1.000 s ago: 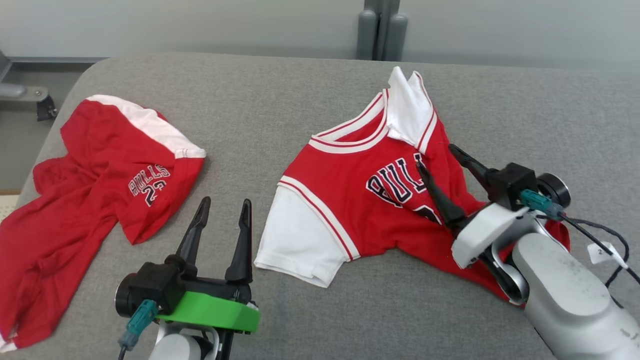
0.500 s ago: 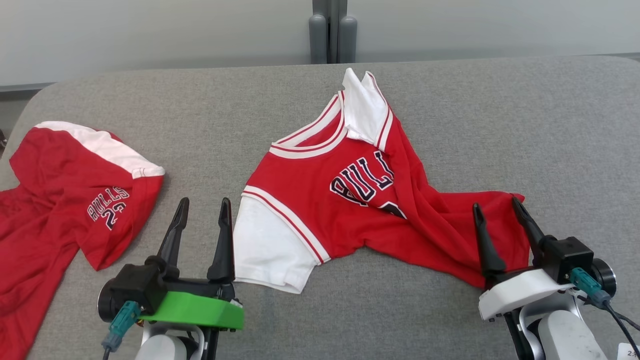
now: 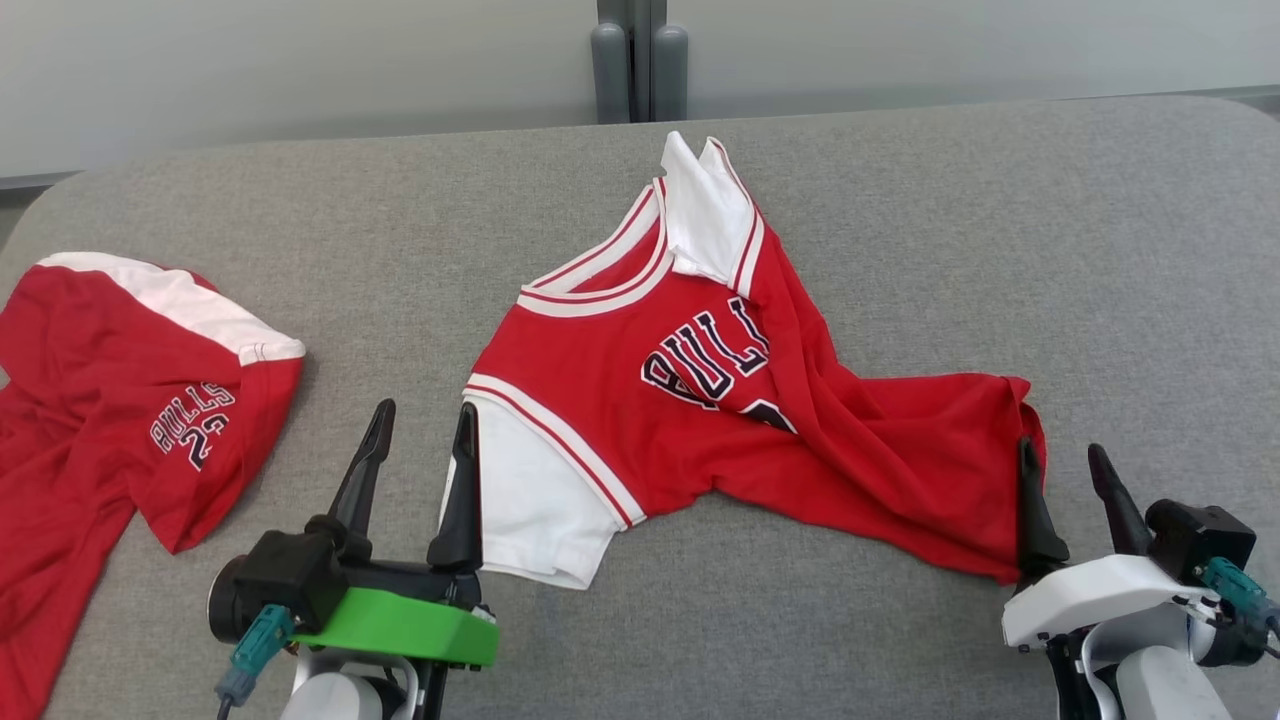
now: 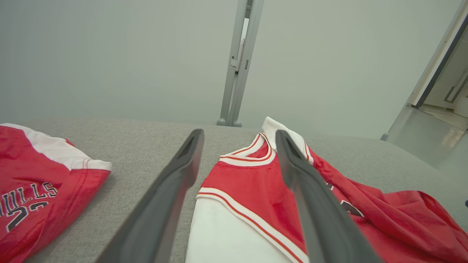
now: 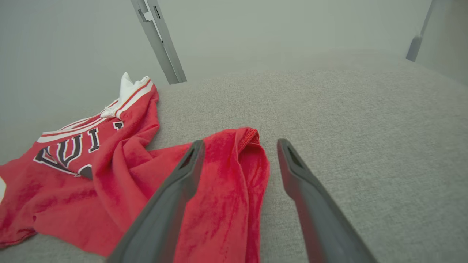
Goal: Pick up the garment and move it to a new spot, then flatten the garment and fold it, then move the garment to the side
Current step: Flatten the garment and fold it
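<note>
The garment [image 3: 700, 400], a red Bulls jersey with white sleeves and collar, lies crumpled in the middle of the grey cushion [image 3: 1000, 250]. Its hem trails off to the right. My left gripper [image 3: 425, 410] stands open at the near left, its right finger at the edge of the white sleeve [image 3: 520, 500]. In the left wrist view the left gripper [image 4: 238, 133] frames that sleeve [image 4: 226, 233] and the jersey [image 4: 256, 182]. My right gripper [image 3: 1060, 450] is open beside the hem corner [image 3: 1010, 420]. In the right wrist view the right gripper [image 5: 240, 143] holds nothing, its left finger over the red hem [image 5: 234, 182].
A second red Bulls garment [image 3: 110, 400] with a white band lies at the cushion's left end, also in the left wrist view [image 4: 33, 186]. A grey post [image 3: 630, 60] stands behind the cushion against the pale wall. Bare cushion stretches to the right of the jersey.
The right gripper has drawn back from over the jersey's chest to the near right, beside the hem corner. The head camera has turned right, shifting the picture. The left gripper has stayed open.
</note>
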